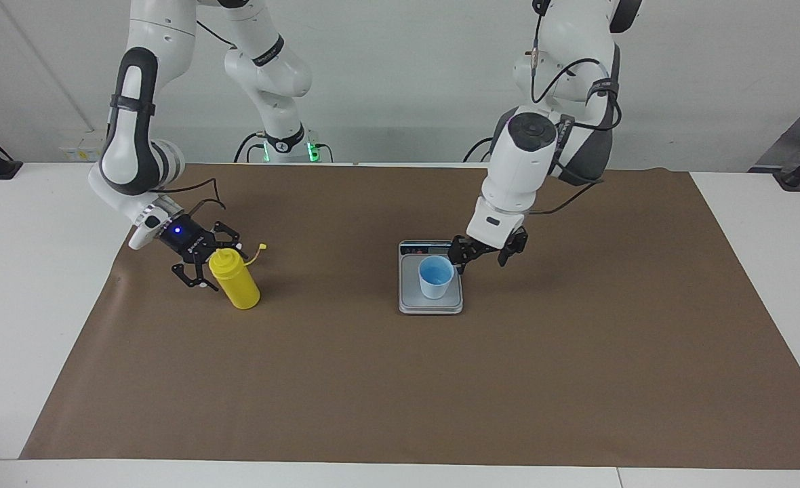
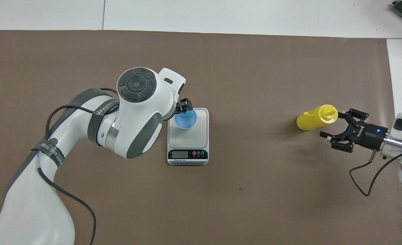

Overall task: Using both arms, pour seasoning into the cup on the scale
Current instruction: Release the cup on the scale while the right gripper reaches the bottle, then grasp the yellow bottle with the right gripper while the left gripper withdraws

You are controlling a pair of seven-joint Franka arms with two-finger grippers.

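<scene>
The yellow seasoning bottle [image 1: 236, 283] stands upright on the brown mat toward the right arm's end, its tethered cap [image 1: 260, 248] hanging beside it; it also shows in the overhead view [image 2: 312, 119]. My right gripper [image 1: 213, 266] is open, with its fingers on either side of the bottle's top [image 2: 331, 124]. The pale blue cup [image 1: 436, 277] stands upright on the silver-grey scale [image 1: 431, 302]. My left gripper [image 1: 483, 256] is open and empty, a little above the cup's rim and well above the scale. In the overhead view the left arm hides most of that gripper; the cup [image 2: 185, 118] and the scale [image 2: 191, 140] show.
The brown mat [image 1: 400, 386] covers most of the white table [image 1: 27, 285]. The scale's dark display strip [image 2: 187, 155] faces the robots. A cable loops from the right wrist [image 2: 364, 185] over the mat.
</scene>
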